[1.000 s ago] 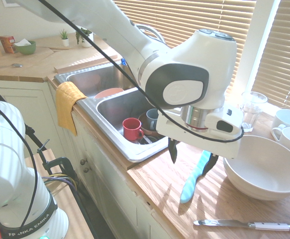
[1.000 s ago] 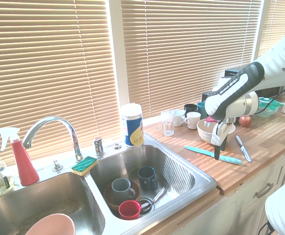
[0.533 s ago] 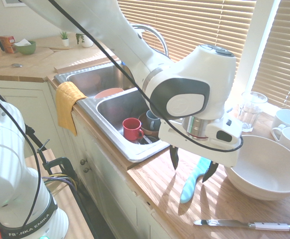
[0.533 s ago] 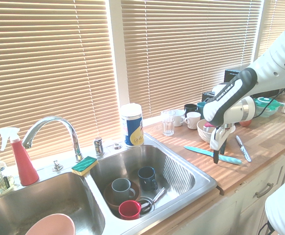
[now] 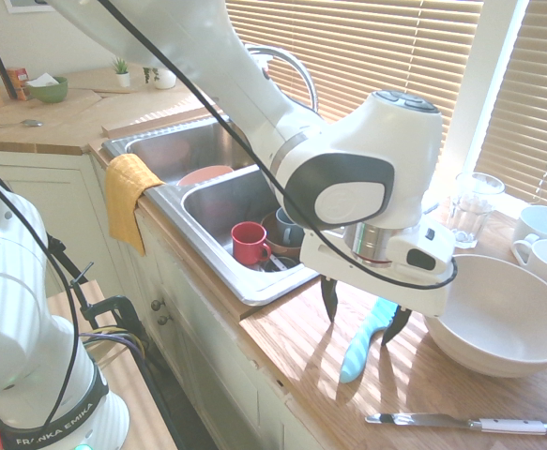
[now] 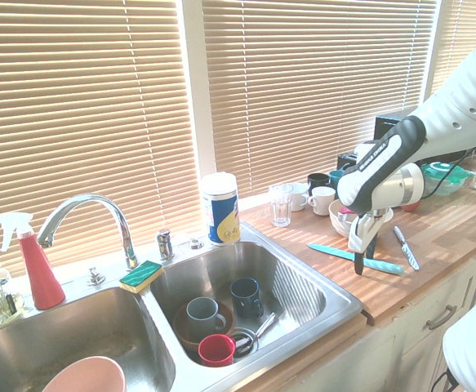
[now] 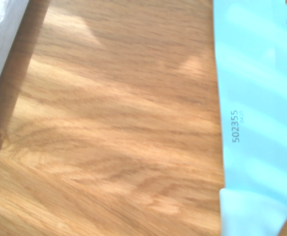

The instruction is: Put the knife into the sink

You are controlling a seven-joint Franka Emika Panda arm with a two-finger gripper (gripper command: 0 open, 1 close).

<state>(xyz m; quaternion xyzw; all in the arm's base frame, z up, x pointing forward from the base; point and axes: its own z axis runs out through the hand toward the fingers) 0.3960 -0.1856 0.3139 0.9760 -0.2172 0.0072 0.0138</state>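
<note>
Claw (image 5: 365, 317): pointing straight down, fingers spread, hovering over the knife (image 5: 365, 341)
Knife: lying flat on the bench (image 5: 301, 366), beside the sink (image 6: 323, 322)
Sink: holding red mug (image 5: 250, 243); brown bowl (image 6: 187, 325)

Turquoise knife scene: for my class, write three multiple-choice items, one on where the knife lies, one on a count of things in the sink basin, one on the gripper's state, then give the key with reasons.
1. Where does the turquoise knife lie?
A. in the sink basin
B. on the wooden counter
C. inside the white bowl

2. How many mugs stand in the sink basin that holds the brown bowl?
A. one
B. three
C. five

3. What is the state of the gripper?
A. open, holding nothing
B. shut on the knife
C. shut on a mug

Key: 1 B, the knife lies flat on the wood beside the white bowl. 2 B, a red, a grey and a dark blue mug show there. 3 A, its fingers stand apart above the knife, which lies on the counter.
</note>
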